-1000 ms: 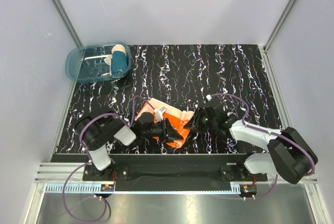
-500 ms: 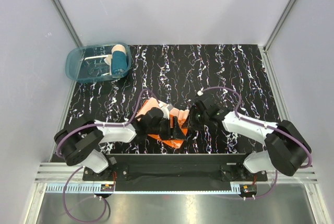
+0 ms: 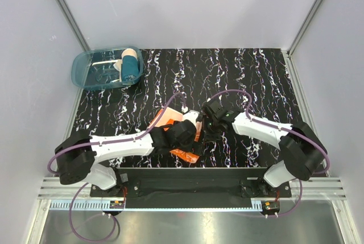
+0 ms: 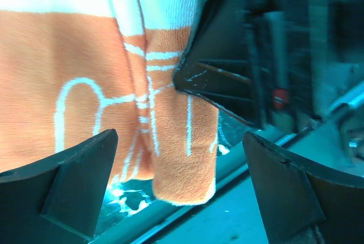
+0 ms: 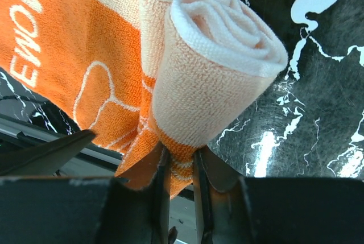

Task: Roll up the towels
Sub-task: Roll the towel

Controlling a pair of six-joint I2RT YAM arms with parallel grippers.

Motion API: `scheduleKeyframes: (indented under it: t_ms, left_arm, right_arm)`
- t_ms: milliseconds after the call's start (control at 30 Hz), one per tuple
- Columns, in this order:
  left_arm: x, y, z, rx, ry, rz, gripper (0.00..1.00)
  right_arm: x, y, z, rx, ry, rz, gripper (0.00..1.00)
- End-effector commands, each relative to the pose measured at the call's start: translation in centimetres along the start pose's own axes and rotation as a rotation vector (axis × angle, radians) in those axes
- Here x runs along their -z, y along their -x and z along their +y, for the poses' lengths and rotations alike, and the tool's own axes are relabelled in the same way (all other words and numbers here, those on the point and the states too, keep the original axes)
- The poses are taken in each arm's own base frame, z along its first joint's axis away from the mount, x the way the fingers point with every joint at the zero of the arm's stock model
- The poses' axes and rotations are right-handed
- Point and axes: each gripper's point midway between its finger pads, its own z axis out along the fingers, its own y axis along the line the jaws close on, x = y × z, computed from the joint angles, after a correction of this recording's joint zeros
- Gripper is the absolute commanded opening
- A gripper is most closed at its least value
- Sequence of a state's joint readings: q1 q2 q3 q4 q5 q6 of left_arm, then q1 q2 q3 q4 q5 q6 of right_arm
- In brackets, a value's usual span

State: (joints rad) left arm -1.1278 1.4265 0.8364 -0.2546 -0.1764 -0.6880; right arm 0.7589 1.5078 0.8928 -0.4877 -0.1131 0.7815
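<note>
Bottom centre of the right wrist view: the right gripper pinches the part-rolled bright orange cloth towel — the left gripper gapes wide, grasping nothing.

Towel seemingly beneath left tool

The orange towel is bright orange with white line drawings and white letters. Its rolled-up end shows a pale cream side, and a cream band runs along one edge. The teal towel is teal-blue with a cream end. The tub is see-through blue. The table is black with white wiggly streaks, like marble. The left tool and the right tool are black. The arms are white and black, with purple cables. The walls are pale grey.
</note>
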Motion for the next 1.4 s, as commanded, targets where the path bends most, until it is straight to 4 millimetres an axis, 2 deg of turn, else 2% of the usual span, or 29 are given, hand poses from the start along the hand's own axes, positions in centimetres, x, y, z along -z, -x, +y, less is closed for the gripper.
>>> scheduleKeyframes:
  t_ms: [0, 200, 333, 367, 400, 433, 500, 533, 567, 900, 1100, 1200, 1233, 1333, 1367]
  left_arm:
    - [1.9, 2.5, 0.8, -0.127, 0.125, -0.107, 0.99]
    - [2.5, 1.6, -1.5, -0.243, 0.131, -0.143, 0.99]
    - [2.0, 0.5, -2.9, -0.307, 0.132, -0.131, 0.99]
    - [2.0, 0.5, -3.8, -0.316, 0.116, -0.133, 0.98]
    - [1.8, 0.3, -3.9, -0.324, 0.121, -0.126, 0.93]
    - [1.3, -0.2, -3.9, -0.337, 0.131, -0.110, 0.84]
    - [1.2, -0.3, -4.5, -0.349, 0.132, -0.109, 0.75]
    - [0.9, -0.5, -4.6, -0.352, 0.138, -0.103, 0.64]
    - [0.7, -0.7, -4.7, -0.357, 0.139, -0.098, 0.63]
    - [-0.6, -2.1, -2.7, -0.388, 0.244, -0.069, 0.62]
    - [-1.6, -3.8, -1.6, -0.389, 0.252, -0.032, 0.59]
    - [-2.1, -4.8, -1.0, -0.379, 0.253, -0.018, 0.54]
    - [-2.2, -5.1, -0.9, -0.382, 0.253, -0.013, 0.47]
    - [-2.5, -6.0, 0.0, -0.382, 0.259, -0.002, 0.36]
    - [-2.7, -6.0, -0.2, -0.376, 0.244, -0.011, 0.36]
  right_arm:
    - [0.3, -0.3, -0.4, 0.026, -0.050, 0.018, 0.10]
    - [0.1, -0.4, -0.2, 0.021, -0.044, 0.026, 0.09]
    - [0.0, -0.4, -0.2, 0.018, -0.048, 0.031, 0.09]
    - [0.0, -0.4, -0.2, 0.020, -0.049, 0.030, 0.08]
    - [0.0, -0.4, -0.3, 0.018, -0.051, 0.032, 0.08]
    - [0.1, -0.4, -0.3, 0.020, -0.052, 0.031, 0.09]
    - [0.2, -0.4, -0.3, 0.021, -0.054, 0.033, 0.08]
    - [0.2, -0.4, -0.3, 0.021, -0.057, 0.033, 0.08]
    - [0.2, -0.4, -0.3, 0.022, -0.058, 0.034, 0.08]
    - [0.4, -0.4, -0.2, 0.021, -0.052, 0.036, 0.07]
    - [0.5, -0.6, -0.3, 0.029, -0.058, 0.045, 0.07]
    - [0.6, -0.7, -0.2, 0.028, -0.054, 0.052, 0.07]
    - [0.6, -0.7, -0.1, 0.027, -0.050, 0.054, 0.06]
    - [0.7, -0.9, -0.1, 0.028, -0.045, 0.060, 0.06]
    - [0.7, -1.0, -0.1, 0.029, -0.046, 0.065, 0.06]
